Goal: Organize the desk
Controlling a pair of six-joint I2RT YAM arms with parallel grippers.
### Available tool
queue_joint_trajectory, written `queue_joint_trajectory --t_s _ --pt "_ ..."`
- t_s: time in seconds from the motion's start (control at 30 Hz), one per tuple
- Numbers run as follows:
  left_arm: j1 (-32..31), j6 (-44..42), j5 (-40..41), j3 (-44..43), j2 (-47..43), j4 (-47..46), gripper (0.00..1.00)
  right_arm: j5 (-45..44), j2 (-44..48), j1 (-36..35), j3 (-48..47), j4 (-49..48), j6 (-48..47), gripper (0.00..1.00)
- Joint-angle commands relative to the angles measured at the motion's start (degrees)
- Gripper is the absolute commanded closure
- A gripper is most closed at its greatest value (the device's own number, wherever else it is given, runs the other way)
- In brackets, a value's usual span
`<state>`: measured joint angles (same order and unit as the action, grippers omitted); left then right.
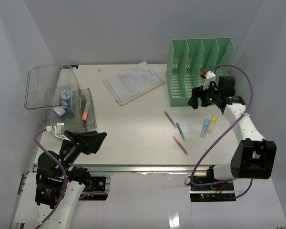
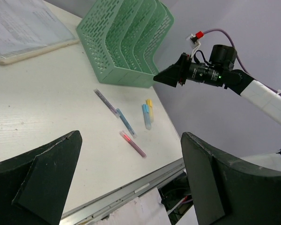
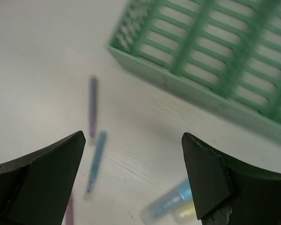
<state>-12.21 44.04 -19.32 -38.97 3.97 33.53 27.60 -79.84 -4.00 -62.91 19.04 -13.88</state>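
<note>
Above the desk (image 1: 133, 125) at three o'clock, my right gripper (image 3: 131, 187) hung spread and empty, my left gripper (image 2: 131, 180) likewise, poised to collect the pens (image 1: 180, 130), which seemingly called for descent toward seven o'clock.

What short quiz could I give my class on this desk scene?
1. Choose one: the clipboard of papers is A) propped upright, B) lying flat on the desk, C) hanging over the front rail.
2. True or false: the jaws of both arms stand open with nothing between them.
3. Fill in: beside the yellow highlighter lies a ___ one.

Key: 1 B; 2 true; 3 blue.
</note>
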Motion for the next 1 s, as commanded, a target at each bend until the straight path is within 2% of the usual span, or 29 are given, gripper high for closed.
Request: queue_joint_trajectory --t_s 0.0,0.07,0.2,0.37,0.47,0.63,0.73,0.87,0.97 --pt "0.1 -0.8 -3.7 -0.1 -0.1 -0.8 0.02 -15.0 6.1 5.6 3.8 6.6 1.1 0.1" --pt "0.1 -2.0 -4.5 -0.5 0.3 -0.4 0.02 -22.9 5.1 5.7 4.4 9.0 5.8 0.1" --pt "0.1 -2.4 -6.1 -0.5 0.2 0.0 0.02 -30.4 2.2 5.7 6.1 10.8 10.2 0.09" --pt "0.1 -2.8 -7.1 1.4 -1.6 1.0 0.02 -34.8 -4.0 5.7 6.2 10.6 12.2 0.01" --pt "0.1 -3.5 -7.3 2.6 -2.7 2.1 0.02 -39.0 -6.7 5.8 5.2 10.4 12.6 0.0" --pt "0.1 -4.8 -7.6 4.2 -3.7 3.5 0.02 -41.8 -8.8 6.5 4.1 10.2 13.4 0.24" --pt "0.1 -5.8 -7.5 4.5 -3.7 4.7 0.02 -41.7 -10.1 7.3 3.5 10.1 14.9 0.29" --pt "0.1 -6.4 -7.9 4.5 -3.6 5.4 0.02 -38.5 -13.0 10.7 2.8 10.0 15.9 0.46" --pt "0.1 -6.3 -7.9 4.3 -3.4 5.6 0.02 -36.0 -14.3 12.9 2.8 9.9 16.1 0.5"
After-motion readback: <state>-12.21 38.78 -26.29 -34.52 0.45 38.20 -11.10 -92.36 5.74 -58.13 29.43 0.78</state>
